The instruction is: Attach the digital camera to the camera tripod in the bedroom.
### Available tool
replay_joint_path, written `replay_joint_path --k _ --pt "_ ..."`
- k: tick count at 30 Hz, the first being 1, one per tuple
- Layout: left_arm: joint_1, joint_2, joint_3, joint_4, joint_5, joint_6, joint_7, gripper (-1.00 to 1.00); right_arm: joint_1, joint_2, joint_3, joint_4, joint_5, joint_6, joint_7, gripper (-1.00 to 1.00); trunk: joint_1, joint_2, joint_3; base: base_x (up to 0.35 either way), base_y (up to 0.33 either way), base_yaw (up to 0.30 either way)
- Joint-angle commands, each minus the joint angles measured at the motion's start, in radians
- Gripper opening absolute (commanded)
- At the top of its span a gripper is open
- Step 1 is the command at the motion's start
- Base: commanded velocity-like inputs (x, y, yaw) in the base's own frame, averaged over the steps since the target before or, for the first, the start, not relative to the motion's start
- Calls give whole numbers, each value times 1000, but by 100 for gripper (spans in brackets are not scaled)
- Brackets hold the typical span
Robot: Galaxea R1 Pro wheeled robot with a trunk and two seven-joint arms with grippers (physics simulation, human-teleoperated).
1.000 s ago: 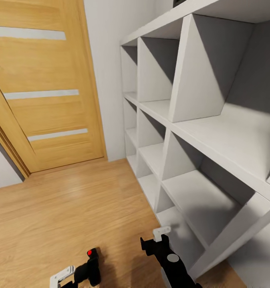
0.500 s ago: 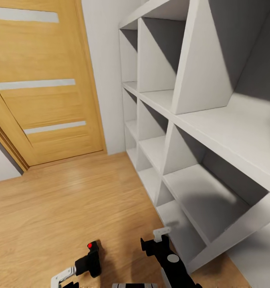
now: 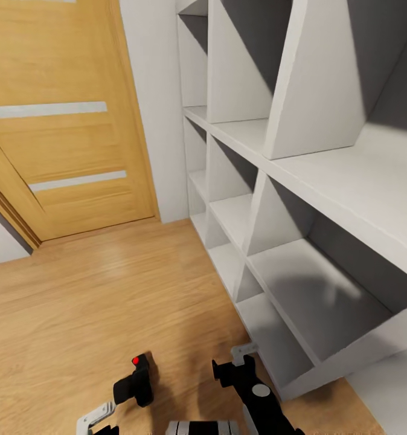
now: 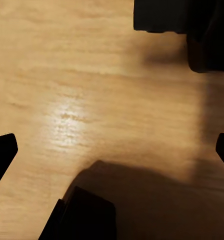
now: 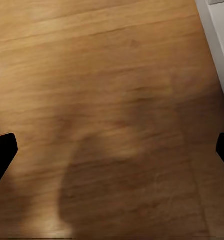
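Note:
The digital camera (image 3: 134, 382), a small black body with a red dot on top, looks to be resting on the light wood floor (image 3: 107, 290). My left gripper (image 3: 96, 418) is just short of it at the picture's lower edge, its white finger showing. In the left wrist view a dark boxy shape (image 4: 174, 17) lies beyond the left gripper (image 4: 112, 155), whose fingertips (image 4: 3, 150) are spread wide over bare floor. My right gripper (image 3: 244, 353) hangs beside the shelf's foot. In the right wrist view the right gripper (image 5: 112, 155) stands open over the floor. The camera tripod is out of view.
A white cubby shelf (image 3: 300, 181) rises close on the right, its lowest cubbies next to my right arm. A wooden door (image 3: 64, 121) with pale stripes stands at the back left beside a white wall (image 3: 158, 109). Open floor lies between them.
The whole picture has shifted: door, shelf and floor slid upward, so the head camera moved. The black camera rose with the floor. Both arms hold the same place in the picture.

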Motion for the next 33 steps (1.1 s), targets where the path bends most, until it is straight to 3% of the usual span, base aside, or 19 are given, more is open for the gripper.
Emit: replay_joint_path --k 1,6,11,15,16,19,24,27,33 --pt "0 -1 1 -1 10 4 7 100 0 0 2 -2 10 7 -2 100 0 -1 -5 0 0 0" --pt "0 0 0 -3 10 6 8 100 0 0 5 -3 13 8 -1 100 2 -2 -24 0 0 0" --pt "0 2 -3 -74 6 26 16 100 0 0 2 -6 21 9 -2 100 5 -3 -43 0 0 0" --pt "-9 2 -4 -180 8 76 17 100 -1 0 -1 -26 24 10 -8 100 7 -4 -59 0 0 0" --pt "-22 1 -4 -247 9 95 18 100 -1 0 0 -74 21 26 -9 100 7 -4 -63 0 0 0" --pt "-57 -1 -4 -304 8 117 18 100 -1 0 3 -126 17 73 -11 100 8 -5 -74 0 0 0" --pt "-110 -15 -5 -329 6 190 19 100 0 0 2 -157 15 114 -6 100 11 -6 -94 0 0 0" --pt "-114 -17 -12 -317 5 198 20 100 -1 0 3 -159 16 116 -5 100 12 -7 -105 0 0 0" --pt "-118 -17 -73 -286 3 205 22 100 0 0 4 -171 20 119 -1 100 15 -8 -129 0 0 0"
